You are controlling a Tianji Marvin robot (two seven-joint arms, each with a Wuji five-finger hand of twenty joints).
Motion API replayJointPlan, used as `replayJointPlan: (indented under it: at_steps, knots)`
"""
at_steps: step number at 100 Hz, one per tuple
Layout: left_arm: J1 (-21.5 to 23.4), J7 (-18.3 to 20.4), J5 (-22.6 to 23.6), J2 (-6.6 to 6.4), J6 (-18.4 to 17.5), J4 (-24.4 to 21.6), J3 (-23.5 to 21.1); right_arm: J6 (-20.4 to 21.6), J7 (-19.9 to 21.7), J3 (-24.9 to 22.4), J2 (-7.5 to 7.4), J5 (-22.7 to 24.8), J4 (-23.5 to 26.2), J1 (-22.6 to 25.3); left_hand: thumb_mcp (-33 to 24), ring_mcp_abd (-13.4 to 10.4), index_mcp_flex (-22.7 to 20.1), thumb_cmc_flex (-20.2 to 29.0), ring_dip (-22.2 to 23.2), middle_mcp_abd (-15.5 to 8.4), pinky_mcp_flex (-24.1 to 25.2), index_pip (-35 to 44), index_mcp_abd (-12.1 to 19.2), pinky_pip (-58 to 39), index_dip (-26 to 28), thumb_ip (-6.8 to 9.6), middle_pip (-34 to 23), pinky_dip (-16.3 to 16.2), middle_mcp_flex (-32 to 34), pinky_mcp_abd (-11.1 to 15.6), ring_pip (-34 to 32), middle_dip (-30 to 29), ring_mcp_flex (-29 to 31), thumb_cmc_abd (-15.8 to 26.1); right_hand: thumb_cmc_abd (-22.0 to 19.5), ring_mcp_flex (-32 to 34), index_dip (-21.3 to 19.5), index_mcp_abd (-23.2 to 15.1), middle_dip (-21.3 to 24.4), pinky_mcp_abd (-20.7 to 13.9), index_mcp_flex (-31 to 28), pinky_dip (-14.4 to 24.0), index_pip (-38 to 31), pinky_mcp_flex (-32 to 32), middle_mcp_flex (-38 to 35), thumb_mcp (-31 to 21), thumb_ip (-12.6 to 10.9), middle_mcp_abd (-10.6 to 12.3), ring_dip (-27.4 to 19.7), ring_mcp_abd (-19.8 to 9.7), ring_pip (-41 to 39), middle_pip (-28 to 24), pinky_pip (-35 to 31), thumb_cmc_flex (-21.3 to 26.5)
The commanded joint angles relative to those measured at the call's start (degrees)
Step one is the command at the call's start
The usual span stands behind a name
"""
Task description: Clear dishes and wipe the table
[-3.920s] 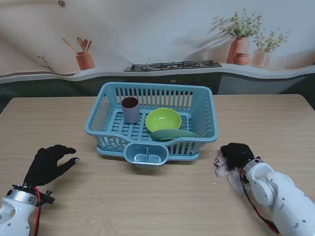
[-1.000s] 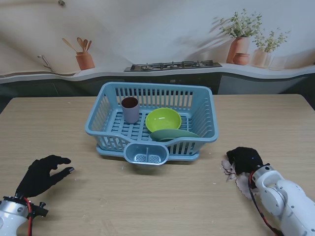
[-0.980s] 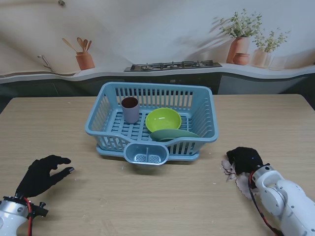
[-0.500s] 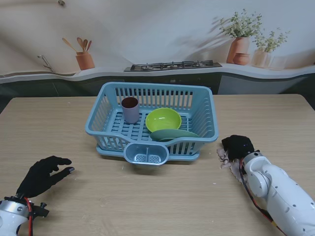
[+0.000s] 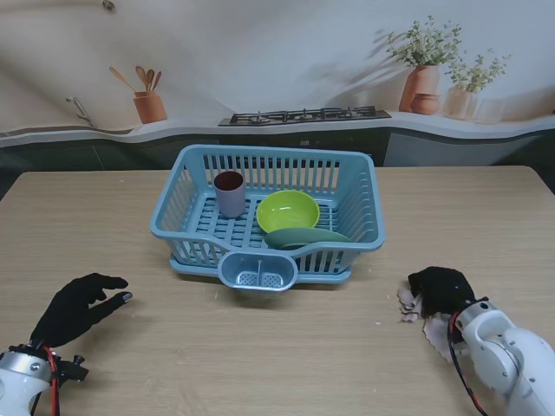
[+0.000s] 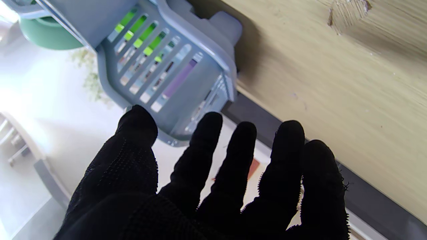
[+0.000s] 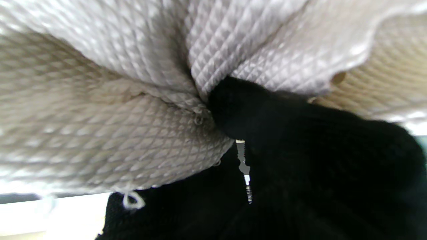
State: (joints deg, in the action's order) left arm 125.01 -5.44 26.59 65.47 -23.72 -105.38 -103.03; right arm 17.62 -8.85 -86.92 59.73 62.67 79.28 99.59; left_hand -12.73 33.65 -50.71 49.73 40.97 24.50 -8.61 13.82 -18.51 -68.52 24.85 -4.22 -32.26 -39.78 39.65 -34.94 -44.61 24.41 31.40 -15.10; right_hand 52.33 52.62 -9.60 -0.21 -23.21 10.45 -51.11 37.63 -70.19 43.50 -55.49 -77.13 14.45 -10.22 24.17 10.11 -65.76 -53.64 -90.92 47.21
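Light-blue slatted plastic dish rack sits mid-table and serves as landmark. Inside it: a mauve cup with dark interior toward its left, a lime-green bowl at centre, a grey-green plate leaning at the near wall. Dishes look cleared; wiping appears to be the step in hand. Right hand, black-gloved, lies right of the rack and nearer to me, pressed on a white quilted cloth that peeks out from under it on the wooden table. Wrist view shows the cloth bunched and folded around a fingertip, so the fingers are closed onto it. Cloth judged light, soft, limp; likely to crumple and slip on smooth wood unless held flat under palm pressure; best taken at the bunched middle, not the loose frilled edge. Left hand rests left of the rack, near me, fingers spread, holding nothing.
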Motion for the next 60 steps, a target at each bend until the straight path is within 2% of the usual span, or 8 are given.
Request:
replayJointPlan:
  at_steps: [1,14,25,60]
  knots:
    - [0.37,1.0,-0.36,0.07,0.23,-0.75,0.13,0.68,0.89,-0.64,-0.73,0.38,0.28,2.36,1.6,1.61,-1.47,0.42,-0.06,1.21,0.77,-0.64,-0.56,1.42,-0.11,1.79,0.33,0.96,-0.97,0.63,-0.03,-1.42,-1.12,2.63,-0.73,1.37,-0.15,0.34,0.88,-1.35,-1.92,0.33,-0.47,-0.3,-1.04,-1.46,0.85,0.25,0.27,2.6,-0.67,0.52,0.09,1.85]
    - [0.31,1.11,-0.46,0.05,0.01,-0.63,0.08,1.86,1.31,-2.24,-0.69,0.64,1.63,4.1,1.79,1.63,-1.47,0.48,-0.07,1.2,0.77,-0.62,-0.48,1.41,-0.09,1.82,0.34,0.98,-0.93,0.63,-0.03,-1.43,-1.07,2.64,-0.75,1.4,-0.12,0.35,0.95,-1.38,-1.95,0.3,-0.51,-0.28,-1.06,-1.43,0.87,0.24,0.19,2.53,-0.71,0.49,0.12,1.8]
    - [0.31,1.46,-0.69,-0.01,0.08,-0.65,0.07,1.05,1.18,-0.85,-0.74,0.43,0.23,2.52,1.92,1.62,-1.5,0.56,-0.07,1.15,0.78,-0.61,-0.5,1.41,-0.08,1.84,0.32,0.99,-0.94,0.64,-0.01,-1.42,-1.11,2.75,-0.72,1.35,-0.1,0.3,0.99,-1.41,-1.91,0.28,-0.52,-0.27,-0.98,-1.42,0.87,0.15,0.13,2.59,-0.7,0.5,0.12,1.81]
    - [0.32,0.85,-0.29,0.09,0.15,-0.45,0.12,-4.43,0.22,11.57,-1.05,-1.62,-10.07,-11.7,2.35,1.6,-1.51,0.71,-0.06,1.21,0.82,-0.6,-0.47,1.45,-0.06,1.88,0.32,1.05,-0.92,0.69,-0.02,-1.42,-1.08,2.86,-0.81,1.25,-0.07,0.24,1.04,-1.32,-1.9,0.18,-0.6,-0.32,-0.93,-1.36,0.88,0.2,-0.25,2.73,-0.87,0.37,-0.01,1.78]
